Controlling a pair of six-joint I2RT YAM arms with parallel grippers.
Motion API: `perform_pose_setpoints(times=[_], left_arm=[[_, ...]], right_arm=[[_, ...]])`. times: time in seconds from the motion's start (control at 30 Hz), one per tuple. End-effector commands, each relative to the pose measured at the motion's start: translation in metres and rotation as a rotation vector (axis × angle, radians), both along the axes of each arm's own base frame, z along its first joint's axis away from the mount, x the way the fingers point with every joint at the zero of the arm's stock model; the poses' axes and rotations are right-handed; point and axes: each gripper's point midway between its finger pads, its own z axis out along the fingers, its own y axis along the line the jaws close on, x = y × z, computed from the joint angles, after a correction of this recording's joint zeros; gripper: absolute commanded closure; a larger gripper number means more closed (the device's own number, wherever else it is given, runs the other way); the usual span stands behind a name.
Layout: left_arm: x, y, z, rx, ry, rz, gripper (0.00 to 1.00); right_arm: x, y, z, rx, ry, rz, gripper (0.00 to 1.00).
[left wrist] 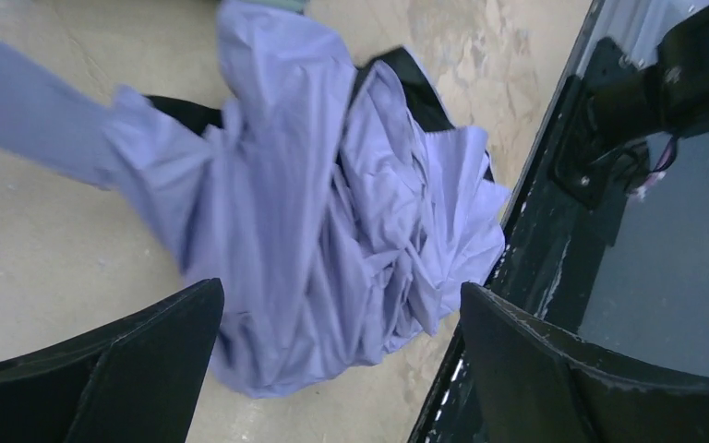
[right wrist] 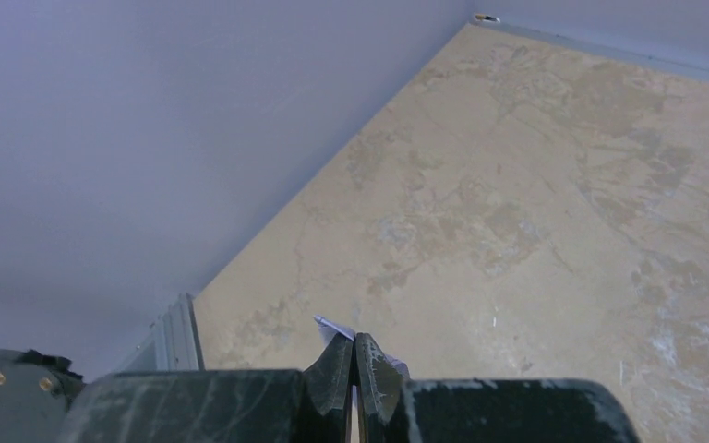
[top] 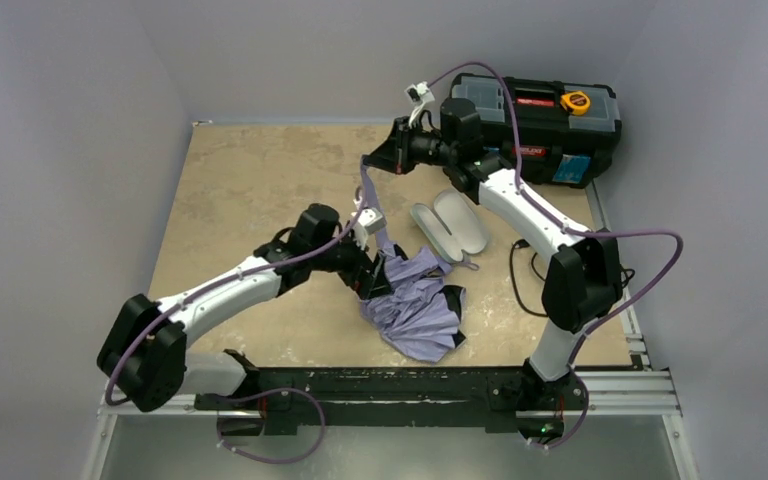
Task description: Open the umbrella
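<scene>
**Top, left-wrist and right-wrist views of my two-arm station.** The pale lavender folding umbrella lies unopened on the mottled beige counter, near the front edge and between the two arms. Its canopy is a crumpled, loosely pleated heap of thin fabric. The black underside shows at the right and far margins of the heap. A narrow lavender strip runs from the heap towards the far side of the counter.

My right end effector is raised above the counter and clenched on the far end of this strip. In the right-wrist view its two dark fingers meet, with only a pale sliver of the umbrella pinched between them.

My left end effector sits at the far-left edge of the heap and is released. In the left-wrist view its black fingers stand wide apart, with the creased lavender cloth below and between them. I cannot tell whether they touch it.

A pale grey-green oblong item, two lobes side by side, lies just beyond the heap. A black plastic toolbox with a yellow tape measure on its lid occupies the far right corner, well apart from the umbrella.
</scene>
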Motion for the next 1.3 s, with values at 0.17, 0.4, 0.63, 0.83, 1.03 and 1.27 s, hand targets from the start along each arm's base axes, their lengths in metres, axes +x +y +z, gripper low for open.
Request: perform_pose_setpoints(times=[0.17, 0.4, 0.63, 0.83, 1.03, 1.27], left_arm=[[0.028, 0.001, -0.078, 0.422, -0.107, -0.05, 0.0], [0.022, -0.008, -0.102, 0.665, -0.121, -0.244, 0.4], [0.024, 0.083, -0.085, 0.774, -0.112, -0.395, 1.0], [0.044, 0.155, -0.053, 0.63, -0.429, -0.486, 0.32], [0.028, 0.128, 0.039, 0.347, -0.646, -0.402, 0.0], [0.032, 0.133, 0.013, 0.435, -0.464, -0.287, 0.0]], right_arm=[[0.028, -0.014, 0.007, 0.054, -0.023, 0.071, 0.34], [0.047, -0.065, 0.016, 0.015, -0.037, 0.019, 0.02], [0.034, -0.088, 0.025, -0.094, -0.143, -0.044, 0.01], [0.017, -0.117, -0.005, -0.254, -0.172, -0.117, 0.01], [-0.01, -0.136, -0.016, -0.367, -0.381, -0.085, 0.01], [-0.024, -0.131, -0.05, -0.496, -0.417, 0.172, 0.01]])
